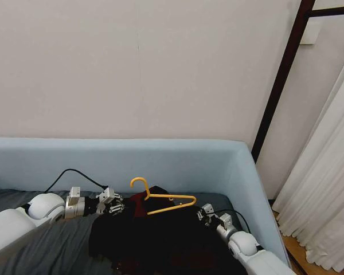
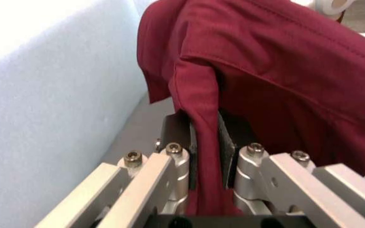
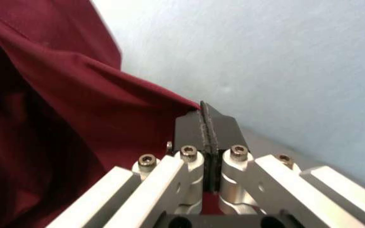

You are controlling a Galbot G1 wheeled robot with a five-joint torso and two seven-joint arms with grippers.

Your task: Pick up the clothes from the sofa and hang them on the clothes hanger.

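Lifting the garment cleanly calls, in my judgement, for both arms to rise together and level, so the cloth hangs spread and the yellow hanger with its left arm tucked inside does not slide out unchecked. The garment lies on the sofa seat toward its right end, close under the backrest. The left gripper reaches in low from the left, clamped on a fold at the garment's left edge. The right gripper enters from the right-front corner, pinched tight on the right hem; that bite looks thin.
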